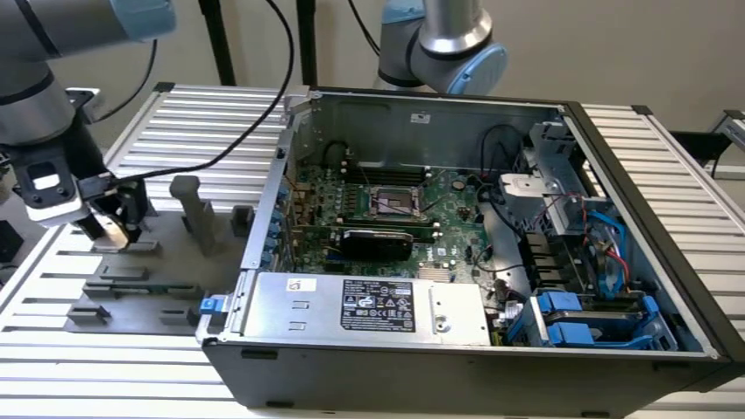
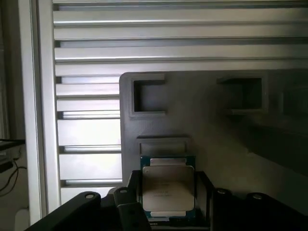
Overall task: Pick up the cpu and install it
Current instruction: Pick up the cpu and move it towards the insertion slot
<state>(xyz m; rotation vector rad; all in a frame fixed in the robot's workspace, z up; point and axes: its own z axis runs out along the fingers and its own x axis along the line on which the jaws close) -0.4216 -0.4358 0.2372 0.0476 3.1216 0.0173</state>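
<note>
While the black pincer (image 1: 111, 229) clasps the cpu (image 2: 168, 190) by its edges | chip: flat, square, silvery lid, green rim | over matte grey moulded tray (image 2: 202, 110) with rectangular pockets | on ribbed aluminium counter (image 2: 86, 130)

Looking like robotics lab: robot arm (image 1: 448, 39) rising behind slatted metal desk (image 1: 652, 148), opened computer case (image 1: 466, 358) sitting on it beside grey parts holder (image 1: 140, 284).

Arm angled down; pincer (image 1: 112, 230) seemingly clamping cpu (image 2: 167, 187).
</note>
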